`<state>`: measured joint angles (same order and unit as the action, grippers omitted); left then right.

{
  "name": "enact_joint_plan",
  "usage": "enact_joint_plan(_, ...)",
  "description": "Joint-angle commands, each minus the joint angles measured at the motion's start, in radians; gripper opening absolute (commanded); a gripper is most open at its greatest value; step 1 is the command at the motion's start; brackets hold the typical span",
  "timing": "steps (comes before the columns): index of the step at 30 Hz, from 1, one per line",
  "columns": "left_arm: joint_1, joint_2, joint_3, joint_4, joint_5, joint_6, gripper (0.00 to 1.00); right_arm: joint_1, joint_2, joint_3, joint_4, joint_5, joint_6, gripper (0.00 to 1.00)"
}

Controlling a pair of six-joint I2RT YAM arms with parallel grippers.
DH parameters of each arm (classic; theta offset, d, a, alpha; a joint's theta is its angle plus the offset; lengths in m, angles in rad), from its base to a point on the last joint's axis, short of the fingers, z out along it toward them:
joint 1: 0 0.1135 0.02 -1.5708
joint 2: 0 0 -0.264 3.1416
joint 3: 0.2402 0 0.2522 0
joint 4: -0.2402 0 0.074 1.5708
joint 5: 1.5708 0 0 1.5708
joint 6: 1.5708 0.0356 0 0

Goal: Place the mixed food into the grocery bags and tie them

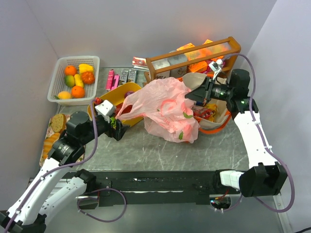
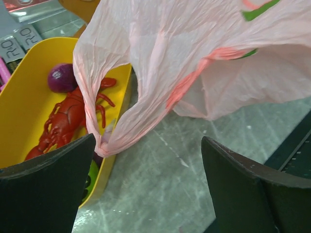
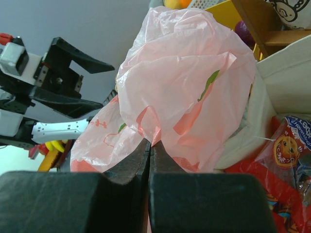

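The pink plastic grocery bag (image 1: 165,110) hangs crumpled above mid-table, one handle loop (image 2: 109,138) in the air over the yellow tub. My right gripper (image 3: 150,145) is shut on a fold of that bag's upper edge (image 3: 160,126) and holds it up. My left gripper (image 2: 148,160) stands open just short of the loop, nothing between its fingers (image 2: 53,184). Right of the pink bag sits the cream tote (image 1: 221,116) with orange handles, red snack packets (image 3: 284,165) inside it. A purple vegetable (image 2: 60,77) lies in the tub. Oranges and yellow fruit (image 1: 77,80) fill the white basket.
The yellow tub (image 1: 130,90) also holds a red lobster (image 2: 65,121). A white mesh basket (image 1: 57,80) stands back left and a wooden crate (image 1: 194,52) of boxes at the back. Pink boxes (image 1: 112,78) lie between them. Bread (image 1: 54,127) sits at the left edge.
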<state>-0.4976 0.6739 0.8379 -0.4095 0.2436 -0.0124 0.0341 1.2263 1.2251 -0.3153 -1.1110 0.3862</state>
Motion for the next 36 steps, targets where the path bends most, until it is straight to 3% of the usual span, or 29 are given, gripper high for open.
enact_joint_plan(1,0.002,0.018,-0.049,0.083,-0.081,0.081,0.96,-0.008,-0.002,0.043,0.039,-0.033,0.009,0.00)
enact_joint_plan(12,0.002,0.157,-0.057,0.147,-0.078,0.103,0.99,-0.017,0.002,0.057,0.033,-0.043,0.020,0.00)
enact_joint_plan(13,0.001,0.168,-0.053,0.144,-0.087,0.101,0.93,-0.016,0.004,0.059,0.027,-0.038,0.016,0.00)
enact_joint_plan(14,0.001,0.179,-0.037,0.135,-0.098,0.100,0.81,-0.017,0.004,0.063,0.018,-0.024,0.004,0.00)
enact_joint_plan(15,0.001,0.193,-0.027,0.117,-0.115,0.091,0.56,-0.017,0.002,0.066,-0.010,-0.015,-0.007,0.00)
enact_joint_plan(17,0.002,0.179,0.003,0.097,-0.087,0.083,0.34,-0.011,-0.002,0.076,-0.050,0.042,-0.047,0.00)
enact_joint_plan(18,0.001,0.168,0.016,0.081,-0.067,0.068,0.15,-0.001,-0.002,0.082,-0.092,0.066,-0.065,0.00)
enact_joint_plan(19,-0.001,0.153,0.045,0.048,-0.052,0.052,0.05,0.013,-0.004,0.086,-0.120,0.092,-0.085,0.00)
enact_joint_plan(20,-0.001,0.115,0.059,0.034,-0.032,0.033,0.01,0.059,-0.002,0.102,-0.146,0.155,-0.127,0.00)
enact_joint_plan(27,0.001,0.000,0.205,-0.119,0.238,-0.256,0.01,0.217,0.039,0.111,-0.214,0.301,-0.167,0.01)
enact_joint_plan(30,0.002,0.004,0.257,-0.205,0.331,-0.361,0.01,0.263,0.074,0.137,-0.240,0.327,-0.185,0.16)
enact_joint_plan(31,0.002,0.006,0.273,-0.218,0.397,-0.394,0.01,0.282,0.081,0.142,-0.238,0.324,-0.182,0.33)
enact_joint_plan(33,0.001,0.007,0.276,-0.198,0.474,-0.508,0.01,0.297,0.088,0.158,-0.235,0.323,-0.175,0.51)
enact_joint_plan(34,0.002,0.004,0.267,-0.177,0.500,-0.555,0.01,0.308,0.088,0.178,-0.240,0.330,-0.173,0.70)
enact_joint_plan(36,0.001,-0.016,0.248,-0.087,0.578,-0.677,0.01,0.309,0.076,0.195,-0.246,0.332,-0.167,0.79)
